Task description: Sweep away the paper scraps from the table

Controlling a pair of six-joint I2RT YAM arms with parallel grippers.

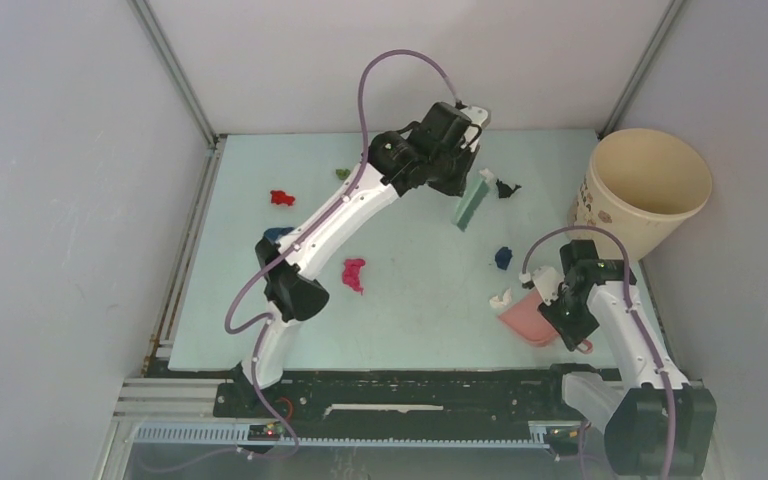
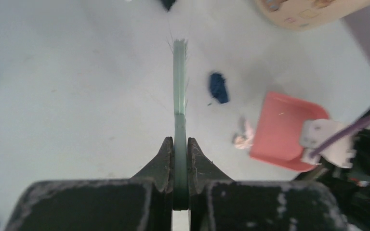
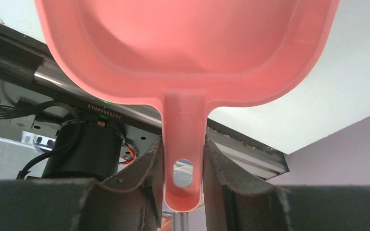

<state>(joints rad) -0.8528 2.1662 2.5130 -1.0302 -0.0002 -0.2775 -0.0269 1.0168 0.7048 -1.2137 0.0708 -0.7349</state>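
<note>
The left gripper [image 2: 180,144], its two dark jaws rising from the bottom centre, is clamped on a thin teal-green plastic hand brush [image 2: 179,86]. The brush is seen edge-on and runs straight up the middle of the frame, with fine bristles near its top end. On the pale mint-green table [image 2: 77,96], a dark blue crumpled paper scrap [image 2: 218,87] lies just right of the brush. At lower right, a whitish crumpled paper scrap [image 2: 243,138] sits just beside the left edge of a salmon-pink plastic dustpan [image 2: 282,127]. A beige paper cup [image 2: 308,7] fills the upper right corner.

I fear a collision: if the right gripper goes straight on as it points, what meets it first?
Probably the pale scrap at the lip of its held dustpan; depth unclear.
</note>
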